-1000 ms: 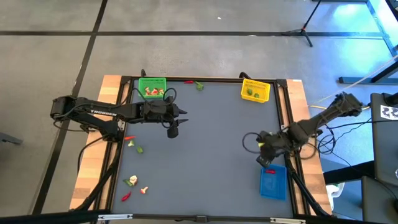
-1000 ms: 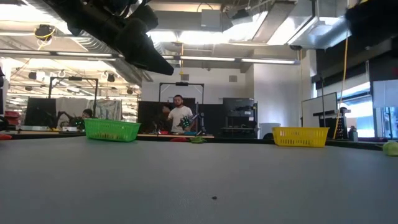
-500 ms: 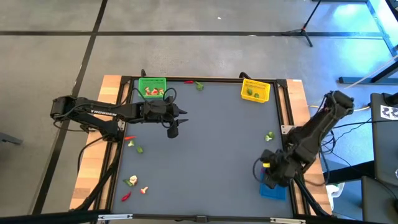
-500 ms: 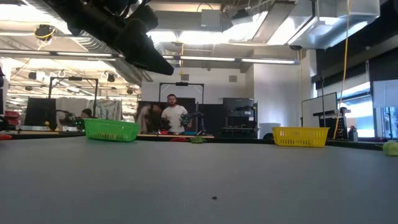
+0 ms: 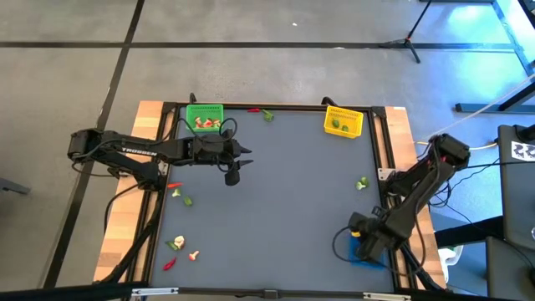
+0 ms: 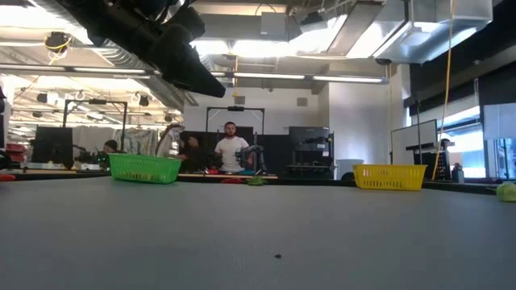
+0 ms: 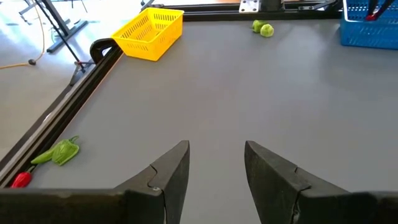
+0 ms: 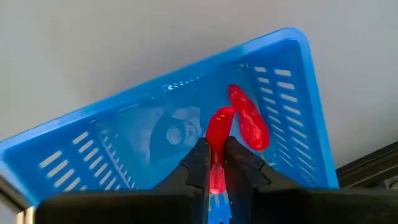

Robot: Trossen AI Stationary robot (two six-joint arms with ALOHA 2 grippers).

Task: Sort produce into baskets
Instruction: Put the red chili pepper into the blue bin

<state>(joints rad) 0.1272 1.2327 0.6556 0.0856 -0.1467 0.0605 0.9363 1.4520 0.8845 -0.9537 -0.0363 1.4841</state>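
My right gripper (image 5: 361, 237) hangs over the blue basket (image 5: 369, 253) at the near right, shut on a red chili (image 8: 217, 132). A second red chili (image 8: 249, 123) shows inside that basket (image 8: 149, 140). My left gripper (image 5: 232, 173) waits open above the far left of the mat, its fingers (image 7: 166, 177) with nothing between them. The green basket (image 5: 205, 117) holds produce at the far left and the yellow basket (image 5: 343, 122) holds green pieces at the far right. A green piece (image 5: 362, 182) lies on the mat near the right edge. My right gripper pinches the red chili between its two fingertips, at the chili's lower part (image 8: 216, 163). The fingers point down from above. The chili's free end (image 8: 220, 117) sticks out past the fingertips, clear of the basket floor.
Loose produce lies at the mat's left edge: a red piece (image 5: 174, 185), green pieces (image 5: 186, 201), pale pieces (image 5: 176, 244) and a red chili (image 5: 170, 264). A red piece (image 5: 253, 109) and a green pepper (image 5: 267, 115) lie at the far edge. People stand in the room beyond.
My right gripper has swung toward the table's near edge and sunk, carrying the red chili from beside the right edge to over the blue basket. The left arm kept still.
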